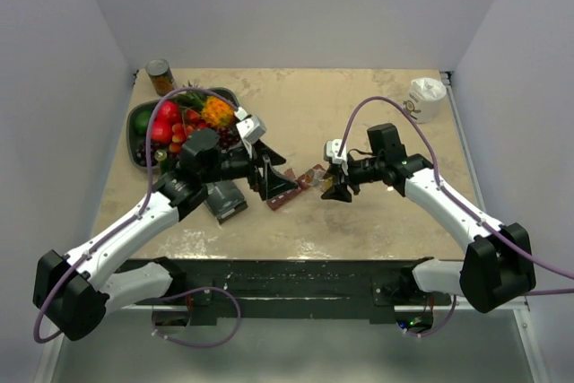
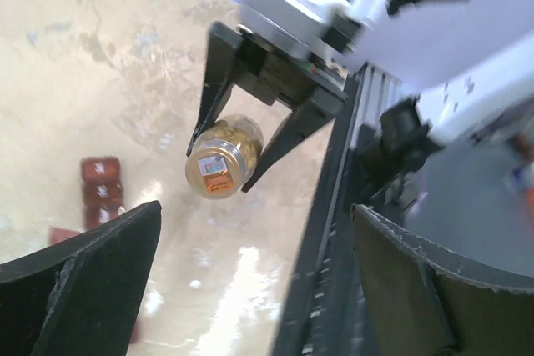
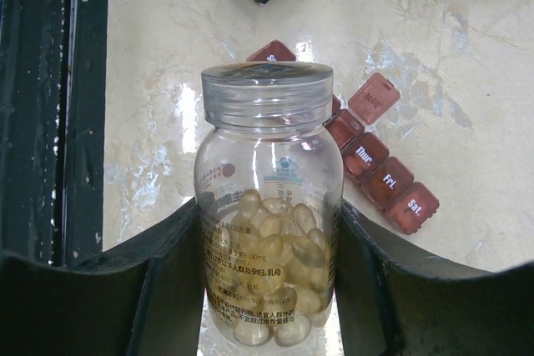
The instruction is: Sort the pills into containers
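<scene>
A small clear bottle [image 3: 267, 231] of yellowish pills [image 3: 279, 248], its clear cap on, is held tilted between the fingers of my right gripper [image 3: 269, 214], which is shut on it. The left wrist view shows the same bottle [image 2: 224, 164] from above, held above the table. The dark red container strip [image 3: 385, 179] lies on the table behind the bottle, with day labels and at least one lid [image 3: 374, 97] flipped open. In the top view the strip [image 1: 300, 184] lies between both grippers. My left gripper [image 2: 254, 231] is open wide and empty, left of the strip [image 2: 102, 193].
A dark bowl of fruit [image 1: 142, 123] and a tin can [image 1: 160, 76] stand at the back left. A white cup [image 1: 426, 96] stands at the back right. A dark box [image 1: 224, 199] lies under my left arm. The table's black front rail [image 2: 334, 206] runs close by.
</scene>
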You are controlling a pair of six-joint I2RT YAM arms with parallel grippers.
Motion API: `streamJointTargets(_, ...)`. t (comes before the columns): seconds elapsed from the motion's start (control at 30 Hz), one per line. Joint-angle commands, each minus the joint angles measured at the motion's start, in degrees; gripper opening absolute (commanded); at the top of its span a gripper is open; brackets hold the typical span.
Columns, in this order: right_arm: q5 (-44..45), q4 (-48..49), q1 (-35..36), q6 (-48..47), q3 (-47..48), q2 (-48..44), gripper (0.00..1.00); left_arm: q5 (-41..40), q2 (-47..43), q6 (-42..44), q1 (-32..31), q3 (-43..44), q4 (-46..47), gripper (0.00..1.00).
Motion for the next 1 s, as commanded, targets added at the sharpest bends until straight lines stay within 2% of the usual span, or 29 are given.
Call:
streamJointTargets(0.0,-2.9,-0.4,-0.4,-2.4,0.4,-1.4,0.00,8.5,-2.9,33.7,-1.0,-4.7,4.1,0.99)
streamJointTargets(0.03,-3.0,-0.5,-0.4,-2.6,0.4,-1.3,0.00,10.2,-3.1,40.2,-1.6,-6.4,7.0,0.99)
streamJointTargets(0.1,-3.3,-0.8,-0.3,-2.9,0.3,-1.2,0.00,11.0,-3.2,46.3,-3.5,-11.0,15.3,0.99)
streamJointTargets(0.13,-3.3,-0.8,-0.3,-3.0,0.2,-1.1,0.00,13.5,-2.5,52.4,-3.8,-11.7,16.9,0.99)
streamJointTargets(0.17,-3.4,-0.8,-0.4,-3.0,0.2,-1.2,0.00,14.1,0.0,53.9,-4.2,-11.2,18.1,0.99)
streamJointTargets(0.23,-3.5,-0.9,-0.4,-3.1,0.1,-1.2,0.00,15.8,3.6,59.0,-4.3,-8.3,16.2,0.99)
streamJointTargets(0.33,-3.7,-1.1,-0.4,-3.3,0.1,-1.0,0.00,13.6,8.9,63.5,-5.9,-3.2,12.9,0.99)
streamJointTargets(0.57,-3.9,-1.2,-0.3,-3.6,0.0,-0.9,0.00,12.0,13.6,62.4,-7.4,-0.5,15.3,0.97)
streamJointTargets(0.67,-4.0,-1.2,-0.4,-3.7,0.1,-0.7,0.00,12.0,14.6,61.5,-7.3,0.1,16.0,0.91)
streamJointTargets(0.77,-4.0,-1.3,-0.4,-3.7,0.1,-0.8,0.00,11.7,15.8,61.4,-7.3,1.6,14.0,0.81)
streamJointTargets(0.8,-4.0,-1.3,-0.4,-3.7,0.1,-0.7,0.00,11.6,16.1,61.5,-7.3,1.9,12.8,0.74)
streamJointTargets(0.97,-3.9,-1.3,-0.4,-3.7,0.1,-0.8,0.00,9.6,17.0,61.8,-7.3,2.6,11.0,0.59)
